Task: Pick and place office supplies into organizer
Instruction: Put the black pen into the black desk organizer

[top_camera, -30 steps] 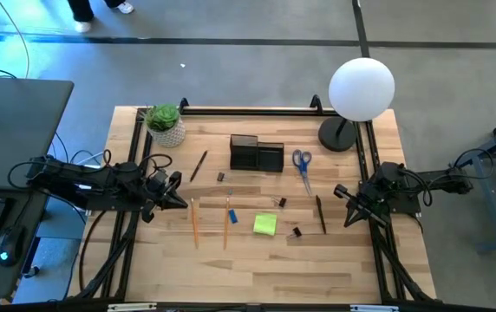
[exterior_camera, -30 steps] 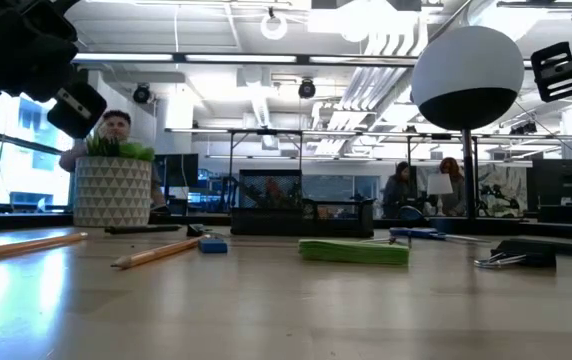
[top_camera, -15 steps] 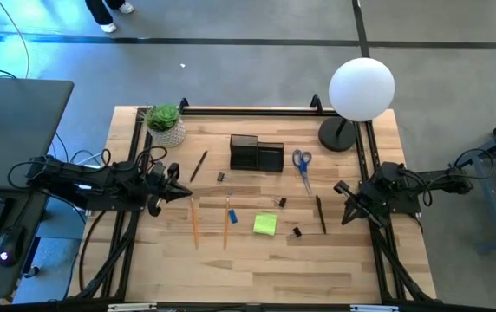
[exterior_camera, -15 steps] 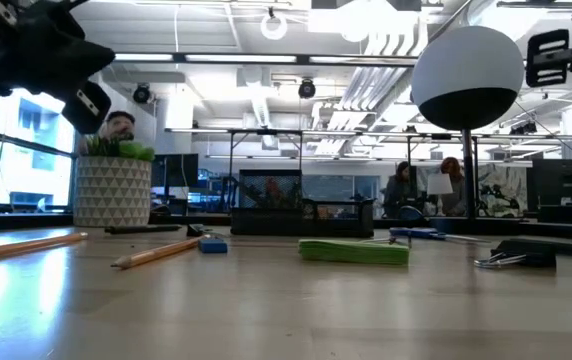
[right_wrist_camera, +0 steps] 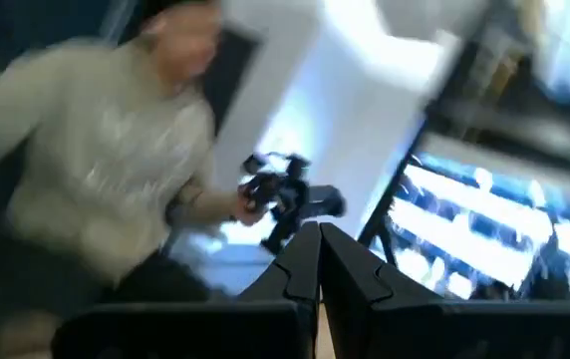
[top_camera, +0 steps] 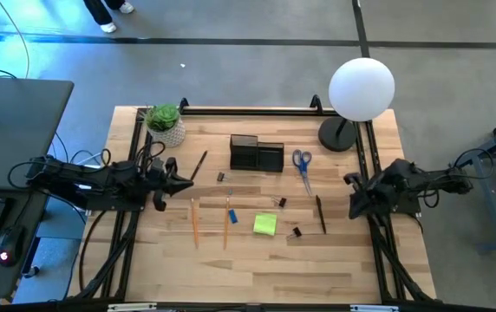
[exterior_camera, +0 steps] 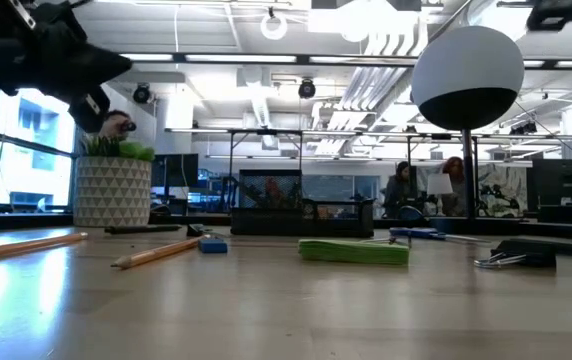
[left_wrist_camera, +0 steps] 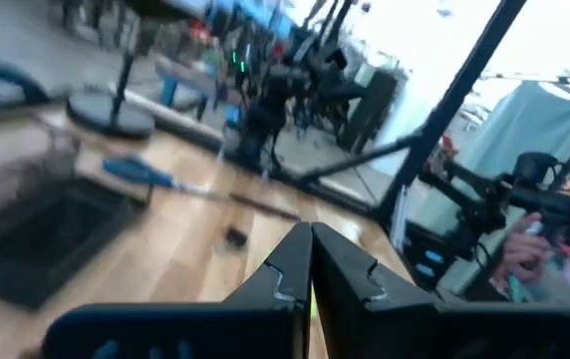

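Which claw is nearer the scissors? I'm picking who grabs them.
Right. The right claw sits just beyond the scissors; the left claw is across the organizer.

You can make out the organizer [left_wrist_camera: 36,234] in the left wrist view: it is a dark, blurred tray cut off by the frame's edge. The right wrist view is blurred too; a person [right_wrist_camera: 96,170] can still be made out, in a pale top. In the low view, the plant pot [exterior_camera: 113,190] hides part of a person.
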Controlling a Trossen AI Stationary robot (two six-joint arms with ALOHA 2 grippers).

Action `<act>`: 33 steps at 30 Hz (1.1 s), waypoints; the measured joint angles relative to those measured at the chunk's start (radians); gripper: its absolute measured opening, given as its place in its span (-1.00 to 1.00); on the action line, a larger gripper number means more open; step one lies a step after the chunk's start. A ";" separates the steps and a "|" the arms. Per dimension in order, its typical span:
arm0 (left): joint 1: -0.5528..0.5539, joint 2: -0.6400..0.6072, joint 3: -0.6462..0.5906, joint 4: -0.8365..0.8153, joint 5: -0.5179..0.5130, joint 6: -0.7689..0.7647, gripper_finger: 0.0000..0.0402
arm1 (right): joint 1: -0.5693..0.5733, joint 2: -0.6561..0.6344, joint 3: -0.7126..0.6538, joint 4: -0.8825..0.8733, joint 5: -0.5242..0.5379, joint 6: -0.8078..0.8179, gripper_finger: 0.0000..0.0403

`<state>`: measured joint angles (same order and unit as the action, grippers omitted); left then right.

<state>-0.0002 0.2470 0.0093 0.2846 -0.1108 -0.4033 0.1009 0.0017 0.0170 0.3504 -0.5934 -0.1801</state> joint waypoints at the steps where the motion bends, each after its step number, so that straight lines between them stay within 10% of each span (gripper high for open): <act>1: 0.000 0.000 0.000 0.035 -0.021 0.030 -1.00 | 0.000 0.000 0.000 0.008 0.106 0.075 -1.00; 9: 0.000 0.000 0.019 0.185 -0.133 0.283 -1.00 | -0.005 0.010 0.000 0.000 1.196 0.175 -1.00; 17: 0.000 0.001 0.037 0.113 -0.242 0.324 -0.98 | -0.005 0.010 0.000 0.065 1.778 0.257 -1.00; 20: 0.000 0.026 0.036 0.118 -0.250 0.321 -0.88 | -0.005 0.010 0.000 0.081 1.761 0.257 -1.00; 27: 0.000 0.104 0.063 0.166 -0.282 0.350 -0.51 | -0.028 0.012 0.000 0.037 1.292 0.148 -1.00; 33: 0.000 0.230 0.064 0.212 -0.295 0.321 -0.22 | -0.054 0.034 0.000 0.032 1.217 0.135 -0.98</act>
<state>-0.0002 0.4768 0.0734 0.4962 -0.4053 -0.0826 0.0473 0.0362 0.0170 0.3828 0.6234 -0.0452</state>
